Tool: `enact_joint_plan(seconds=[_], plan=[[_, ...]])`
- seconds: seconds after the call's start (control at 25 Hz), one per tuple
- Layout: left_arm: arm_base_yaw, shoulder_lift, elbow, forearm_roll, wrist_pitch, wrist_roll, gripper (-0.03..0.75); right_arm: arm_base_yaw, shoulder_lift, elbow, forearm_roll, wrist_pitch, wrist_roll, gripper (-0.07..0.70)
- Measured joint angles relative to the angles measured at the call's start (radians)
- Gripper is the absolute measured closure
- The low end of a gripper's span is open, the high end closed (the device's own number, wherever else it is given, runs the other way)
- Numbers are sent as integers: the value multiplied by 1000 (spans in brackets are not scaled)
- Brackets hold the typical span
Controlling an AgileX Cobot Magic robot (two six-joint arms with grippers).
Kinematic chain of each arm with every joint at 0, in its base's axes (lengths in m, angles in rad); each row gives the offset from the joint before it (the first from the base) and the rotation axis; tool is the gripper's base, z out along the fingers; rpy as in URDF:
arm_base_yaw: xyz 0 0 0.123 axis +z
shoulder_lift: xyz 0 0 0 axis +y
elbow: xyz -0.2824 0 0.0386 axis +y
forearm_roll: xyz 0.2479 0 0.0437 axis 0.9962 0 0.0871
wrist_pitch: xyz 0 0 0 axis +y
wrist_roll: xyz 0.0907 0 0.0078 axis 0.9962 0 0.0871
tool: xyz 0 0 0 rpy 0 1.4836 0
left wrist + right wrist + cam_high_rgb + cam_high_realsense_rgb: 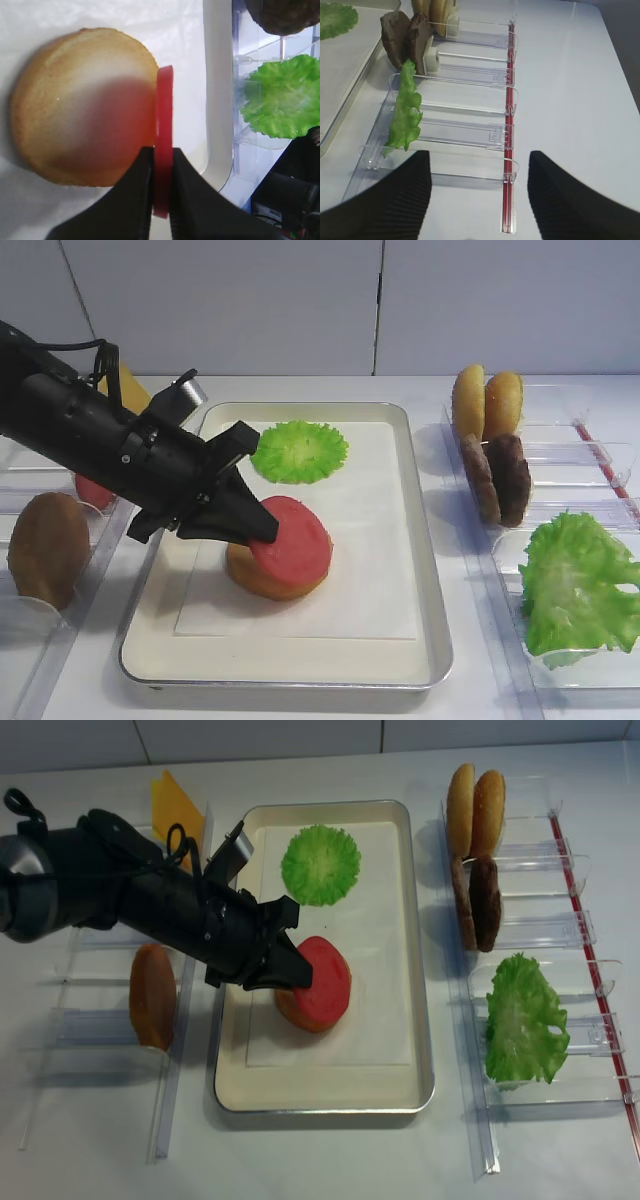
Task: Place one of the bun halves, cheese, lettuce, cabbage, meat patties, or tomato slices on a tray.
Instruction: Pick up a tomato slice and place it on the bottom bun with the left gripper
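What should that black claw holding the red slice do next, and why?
Probably lower and tilt the tomato slice flat, then open. The left gripper is shut on the slice's edge, holding it slanted over the bun half on the tray, so it is not yet lying on the bun.

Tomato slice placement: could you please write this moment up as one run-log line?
left gripper: shut on tomato slice | slice tilted over bun half on tray | right gripper: open, empty

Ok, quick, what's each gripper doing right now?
Left gripper: closed on a tomato slice.
Right gripper: open, holding nothing.
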Motion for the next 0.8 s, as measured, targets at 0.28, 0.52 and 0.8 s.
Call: enact_joint_plan(seconds=[0.28,0.52,0.8], plan=[[0,0,0,-10,-7,-25,681,0,0,0,0,0,0,188],[11,0,0,-38,20,-28,681,0,0,0,0,0,0,188],[45,1,0,-54,65,-30,681,0,0,0,0,0,0,188]])
